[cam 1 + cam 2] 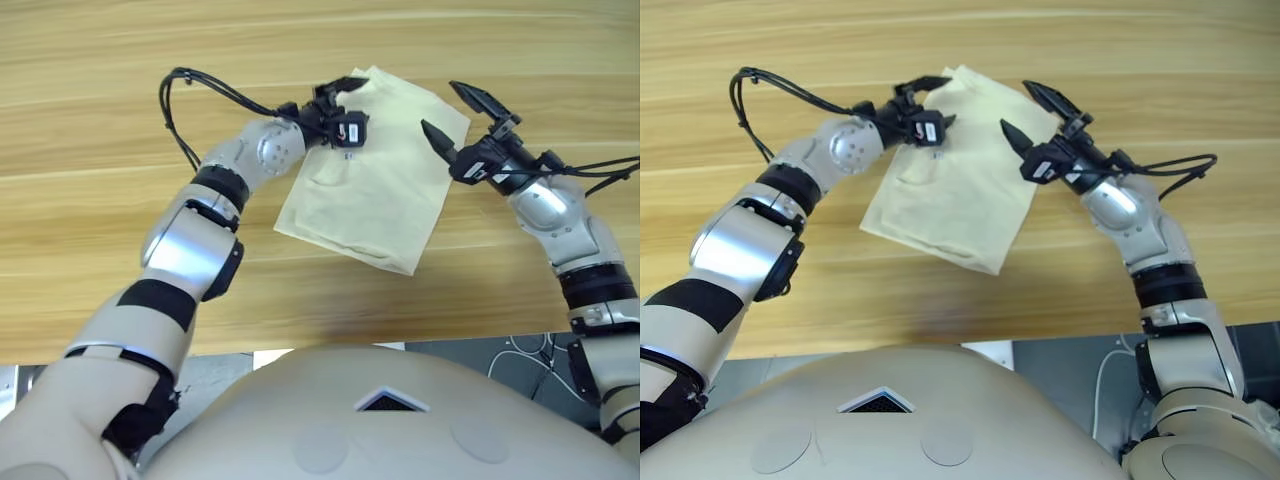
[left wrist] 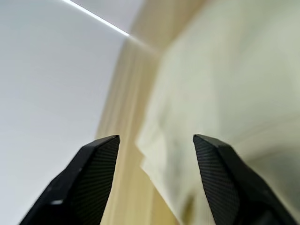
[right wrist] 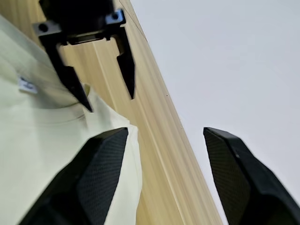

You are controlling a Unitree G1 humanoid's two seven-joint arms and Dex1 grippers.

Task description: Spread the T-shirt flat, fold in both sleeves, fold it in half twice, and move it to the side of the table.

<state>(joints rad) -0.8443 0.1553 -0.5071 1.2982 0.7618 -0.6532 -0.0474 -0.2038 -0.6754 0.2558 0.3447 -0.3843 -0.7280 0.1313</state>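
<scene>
**Left gripper** (image 1: 345,95): fingers parted to a moderate width, nothing between them. The tips sit low at the far left corner of the garment; whether they touch cannot be told.

**Right gripper** (image 1: 440,107): fingers spread wide and empty, raised above the far right corner. One fingertip is over the cloth, the other just beyond its edge.

**T-shirt** (image 1: 375,185): pale yellow. It lies under and between both grippers and runs from them back toward the robot. It is already a compact layered oblong, set at a slant, with a small white label (image 3: 26,84) close beside the left gripper.

**Handling (judged):** light, limp, low-friction cloth with no stiffness. The layers are likely to slide apart or sag if lifted by one ply. Best taken at the two far corners, pinching through all layers at once, with both sides moving together and kept low. A drag across the surface risks rumpling the underside.

**Table** (image 1: 100,120): light wood-grain top, extending well out to either side of the grippers, with room to set the bundle aside.
</scene>
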